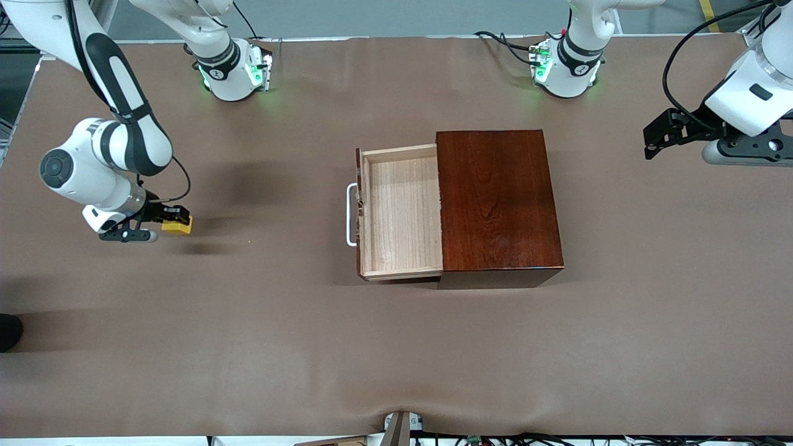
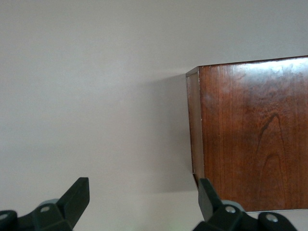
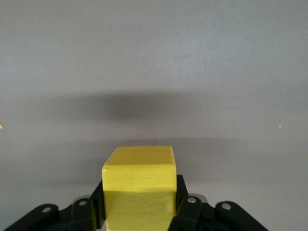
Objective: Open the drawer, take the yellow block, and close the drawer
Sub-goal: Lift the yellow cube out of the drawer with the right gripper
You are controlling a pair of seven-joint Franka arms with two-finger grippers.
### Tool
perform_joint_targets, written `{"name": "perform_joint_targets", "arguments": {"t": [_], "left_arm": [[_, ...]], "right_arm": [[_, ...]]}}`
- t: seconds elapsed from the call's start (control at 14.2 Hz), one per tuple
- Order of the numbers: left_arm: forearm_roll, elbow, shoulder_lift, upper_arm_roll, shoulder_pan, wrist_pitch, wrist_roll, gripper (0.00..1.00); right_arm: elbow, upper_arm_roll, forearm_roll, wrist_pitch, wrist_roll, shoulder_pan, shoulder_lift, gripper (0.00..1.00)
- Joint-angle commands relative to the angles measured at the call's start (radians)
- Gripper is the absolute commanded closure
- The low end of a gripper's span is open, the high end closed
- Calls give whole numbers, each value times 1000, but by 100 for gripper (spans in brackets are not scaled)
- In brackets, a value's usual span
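**Block out and in hand, drawer left standing open**

The yellow block (image 1: 178, 225) is a small, plain, hard-edged cube; it looks light and stiff, with flat painted faces that may be a little slick, so a squeeze across two opposite flat sides is the sound way to take it. That is how the right gripper (image 1: 168, 222) has it: in the right wrist view the fingers (image 3: 186, 208) are closed against the sides of the cube, which sticks out past the tips. Gripper and block are over bare table well apart from the mahogany box (image 1: 497, 201), toward the right arm's end.

The drawer (image 1: 399, 214) is pulled out of the box, its pale wood tray empty, its white bar handle (image 1: 350, 214) facing the right arm's end. It should slide easily; the handle or the front panel is the place to push.

The left gripper (image 1: 660, 136) waits over the table toward the left arm's end of the box, jaws wide apart and holding nothing.
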Motion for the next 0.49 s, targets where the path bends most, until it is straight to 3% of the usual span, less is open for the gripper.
{"name": "perform_joint_targets", "arguments": {"t": [0.0, 0.42], "left_arm": [[6, 25, 14, -4, 2, -9, -2, 0], [5, 25, 19, -5, 6, -8, 1, 0]], "right_arm": [[-102, 16, -7, 63, -40, -48, -35, 99], [-133, 18, -7, 34, -23, -53, -50, 97]]}}
